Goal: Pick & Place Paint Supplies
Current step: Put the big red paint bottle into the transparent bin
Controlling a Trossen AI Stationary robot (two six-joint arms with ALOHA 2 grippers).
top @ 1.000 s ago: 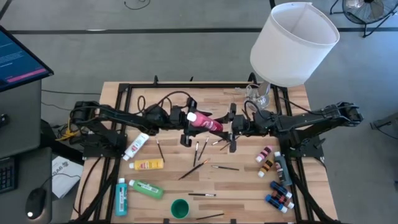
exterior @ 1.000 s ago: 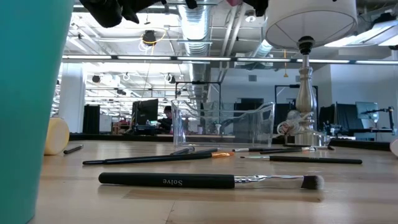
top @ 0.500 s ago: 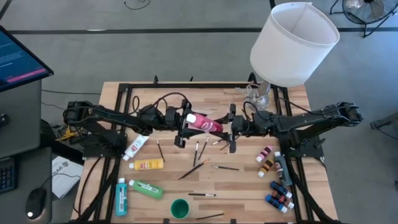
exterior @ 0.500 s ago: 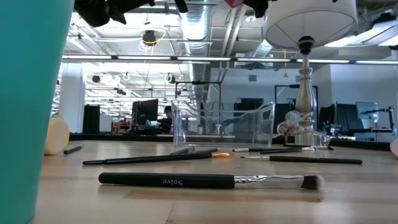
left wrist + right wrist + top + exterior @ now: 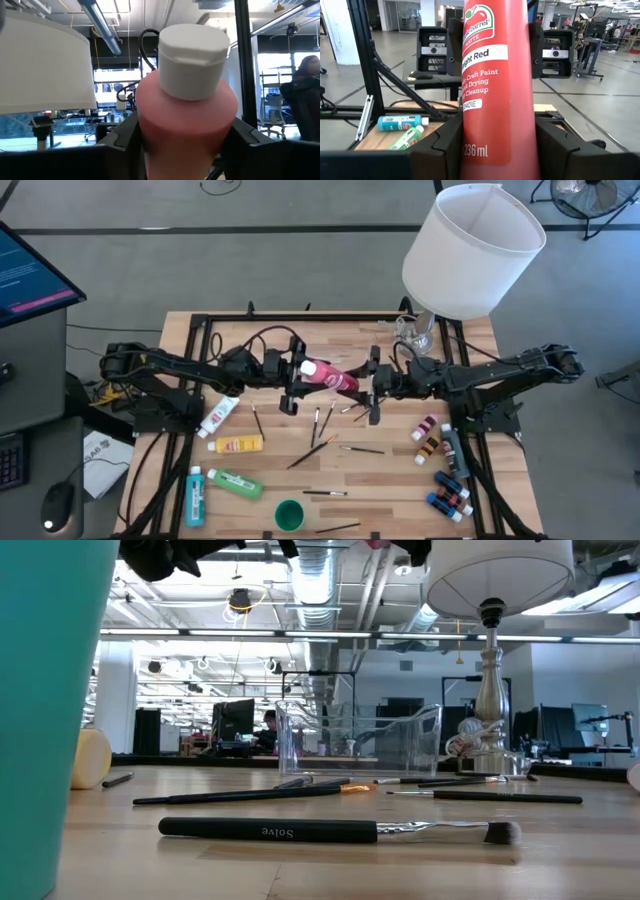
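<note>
Tall bright red white-capped paint bottle [image 5: 328, 375] hangs lying sideways in the air over the middle of the wooden slatted counter [image 5: 390, 480], both arms on it. Right pincer [image 5: 373, 385] is clamped on its base end; left pincer [image 5: 291, 384] sits around the cap end, fingers [image 5: 120, 137] hugging the shoulder, cannot tell if gripping. Thin dark-handled brushes [image 5: 312, 448] lie scattered below.

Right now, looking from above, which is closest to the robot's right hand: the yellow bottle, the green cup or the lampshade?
From the right hand, mid-table:
1. Lampshade, beyond the table's far right corner.
2. Yellow bottle, lying to the left.
3. Green cup, at the near edge.
</note>
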